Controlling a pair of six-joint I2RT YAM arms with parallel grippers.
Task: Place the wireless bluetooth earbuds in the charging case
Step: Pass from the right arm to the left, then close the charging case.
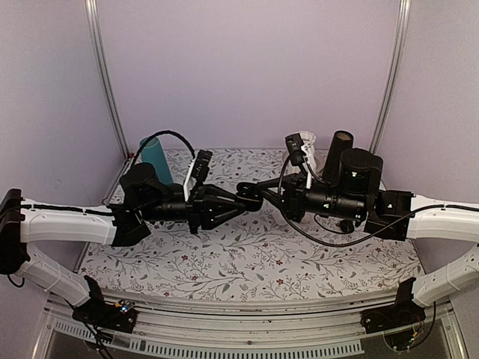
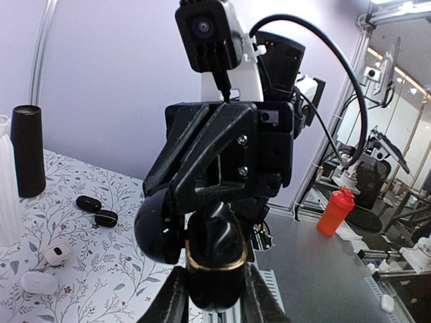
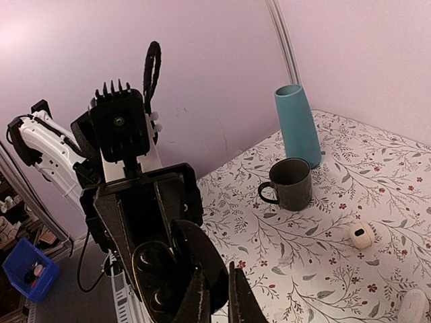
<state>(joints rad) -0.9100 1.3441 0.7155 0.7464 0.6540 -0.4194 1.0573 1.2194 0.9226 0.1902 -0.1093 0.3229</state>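
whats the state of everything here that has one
charging case: lid open, held in the air
earbuds: out of the case, lying on the table
left fingers: closed on the case
right fingers: shut on the case
grey mug: upright
teal vase: upright

I'm seeing the charging case [image 2: 215, 245] being held up off the table: glossy black, gold band at the rim, lid [image 2: 158, 229] hanging open to one side. The two black earbuds [image 2: 106, 218] are lying just beside each other on the floral tabletop, well apart from it.
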